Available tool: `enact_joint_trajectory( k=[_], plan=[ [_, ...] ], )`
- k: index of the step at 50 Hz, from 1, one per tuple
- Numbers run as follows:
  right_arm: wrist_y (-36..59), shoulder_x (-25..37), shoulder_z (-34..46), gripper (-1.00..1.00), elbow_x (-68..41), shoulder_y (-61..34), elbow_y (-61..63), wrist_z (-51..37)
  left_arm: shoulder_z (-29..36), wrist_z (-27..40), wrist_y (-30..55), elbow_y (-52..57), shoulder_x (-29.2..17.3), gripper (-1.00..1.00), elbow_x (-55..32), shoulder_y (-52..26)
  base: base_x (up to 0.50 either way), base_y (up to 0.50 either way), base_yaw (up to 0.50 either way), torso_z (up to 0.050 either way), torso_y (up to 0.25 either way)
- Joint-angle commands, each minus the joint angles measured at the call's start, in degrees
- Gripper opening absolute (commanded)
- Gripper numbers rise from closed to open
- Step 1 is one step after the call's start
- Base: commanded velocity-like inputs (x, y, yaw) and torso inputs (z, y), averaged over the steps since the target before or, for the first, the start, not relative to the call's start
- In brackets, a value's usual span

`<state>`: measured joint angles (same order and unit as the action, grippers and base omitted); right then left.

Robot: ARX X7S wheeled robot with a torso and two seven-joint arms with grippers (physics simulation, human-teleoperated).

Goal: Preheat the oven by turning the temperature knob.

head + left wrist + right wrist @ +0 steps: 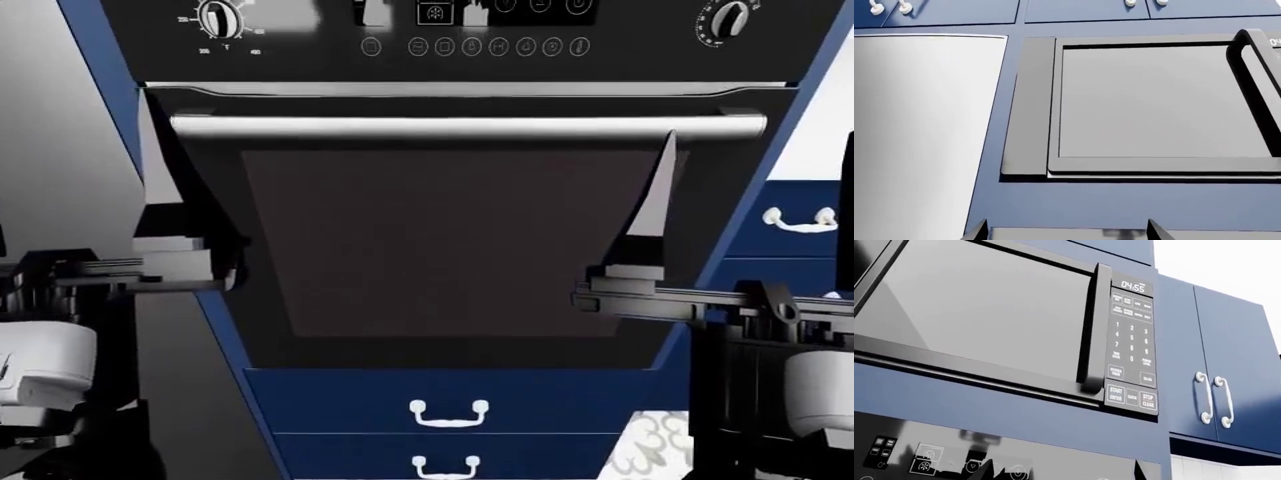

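The black oven (441, 240) fills the head view, with its dark glass door under a long silver bar handle (467, 126). At the left end of its control panel sits the temperature knob (218, 18), ringed by white numerals and cut by the top edge. My left gripper (187, 255) hangs in front of the door's left side and my right gripper (634, 275) in front of its right side, both well below the knob. Each is open and empty, as the left gripper (1066, 232) and right gripper (1064, 472) show in the wrist views. The oven's panel (921, 455) shows behind the right fingertips.
A second black knob (727, 18) with white dashes sits at the panel's right end. A grey microwave (987, 305) with keypad (1131, 365) is mounted above the oven, also the microwave (1161, 100). Blue cupboards (1211, 400) and drawers (447, 412) surround it; a pale panel (921, 125) stands beside.
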<state>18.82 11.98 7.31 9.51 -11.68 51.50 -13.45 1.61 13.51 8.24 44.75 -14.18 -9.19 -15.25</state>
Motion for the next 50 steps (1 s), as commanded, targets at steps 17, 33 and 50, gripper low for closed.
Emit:
enact_joint_trajectory(
  k=[17,33,50],
  plan=[
    [-0.2,0.6,0.9,1.0,-0.2,-0.5,-1.0,-1.0,-0.3,-0.9,-2.3,0.5,-1.5,1.0,-3.4,0.4,0.0,0.0,0.0,0.05,0.0],
    [-1.0,1.0,1.2,1.0,-0.4,-0.9,-2.1,-1.6,0.1,-0.4,-2.4,0.4,-1.9,1.0,-3.4,0.3,0.0,0.0,0.0,0.05,0.0],
    [-0.8,1.8,1.8,1.0,0.0,-0.1,-0.9,-1.9,0.5,0.8,-2.0,0.6,-2.2,1.0,-2.6,0.3,0.0,0.17,0.0,0.022,0.0]
  ],
)
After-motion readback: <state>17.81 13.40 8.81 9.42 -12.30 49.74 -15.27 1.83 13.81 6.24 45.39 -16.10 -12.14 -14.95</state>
